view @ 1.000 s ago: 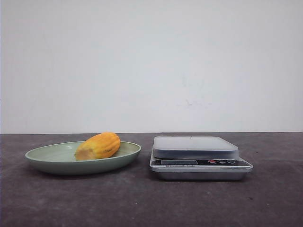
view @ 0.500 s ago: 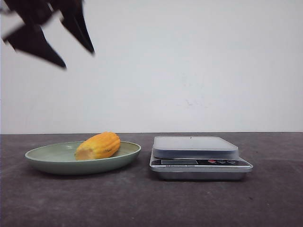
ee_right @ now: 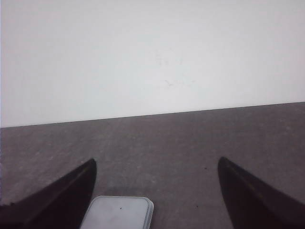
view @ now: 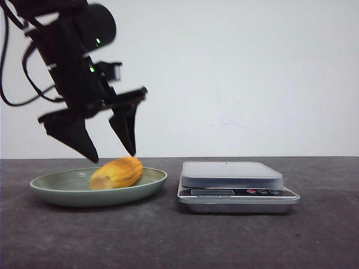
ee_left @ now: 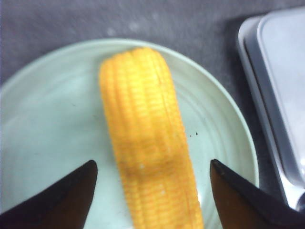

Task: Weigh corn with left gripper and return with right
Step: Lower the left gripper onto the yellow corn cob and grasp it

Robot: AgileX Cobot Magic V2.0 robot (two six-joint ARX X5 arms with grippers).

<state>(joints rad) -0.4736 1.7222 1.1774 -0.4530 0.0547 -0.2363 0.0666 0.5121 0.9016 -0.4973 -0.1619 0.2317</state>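
The corn (view: 116,172) lies on a green plate (view: 61,190) at the left, pale blunt end toward the front left. It also shows in the left wrist view (ee_left: 147,143) on the plate (ee_left: 47,119). My left gripper (view: 115,156) is open and hangs just above the corn, one finger on each side, not touching it. In the left wrist view (ee_left: 152,164) its tips straddle the cob. My right gripper (ee_right: 156,162) is open and empty; it is out of the front view, above the scale (ee_right: 119,213).
A silver kitchen scale (view: 235,185) with a pale weighing platform stands right of the plate, close to its rim; its edge shows in the left wrist view (ee_left: 281,95). A white wall rises behind the dark table.
My left gripper has come down from the upper left to just above the corn. The corn, plate and scale have not moved.
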